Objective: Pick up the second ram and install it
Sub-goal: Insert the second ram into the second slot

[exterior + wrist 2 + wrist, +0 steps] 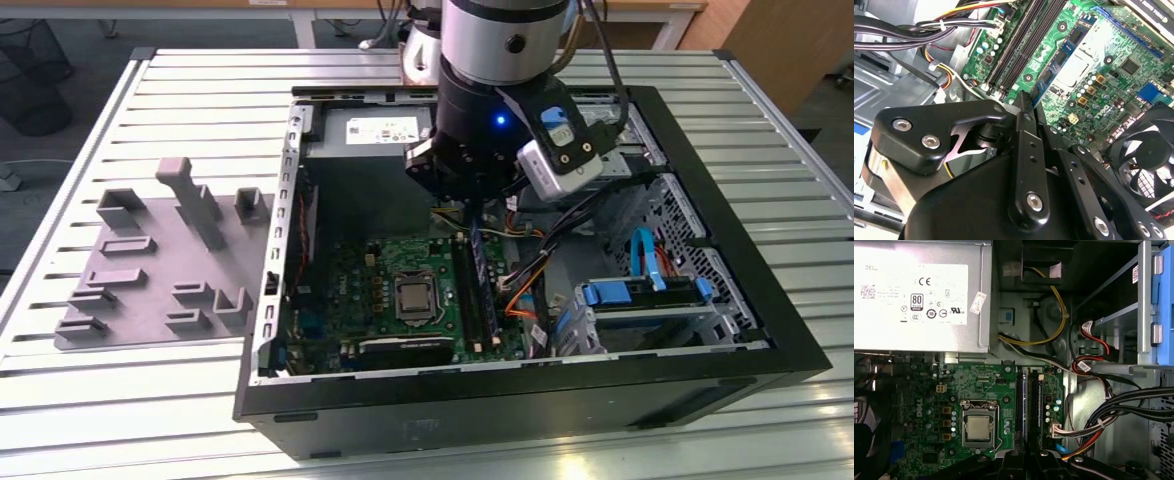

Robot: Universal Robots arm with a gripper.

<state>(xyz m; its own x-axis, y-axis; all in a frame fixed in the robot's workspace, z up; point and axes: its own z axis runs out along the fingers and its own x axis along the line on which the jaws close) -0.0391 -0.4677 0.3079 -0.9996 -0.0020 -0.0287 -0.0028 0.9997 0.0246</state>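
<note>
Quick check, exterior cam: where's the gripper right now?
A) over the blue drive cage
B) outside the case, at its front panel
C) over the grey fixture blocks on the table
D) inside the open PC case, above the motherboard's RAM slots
D: in the exterior view the gripper hangs inside the open PC case, just above the black RAM slots on the motherboard; the grey fixture blocks sit apart on the table.

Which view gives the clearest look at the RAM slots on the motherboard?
The first wrist view: the RAM slots run in near-full length beside the CPU socket. The second wrist view shows them at a slant, their far end cut off by the top edge. In the exterior view they are small below the arm.
</note>
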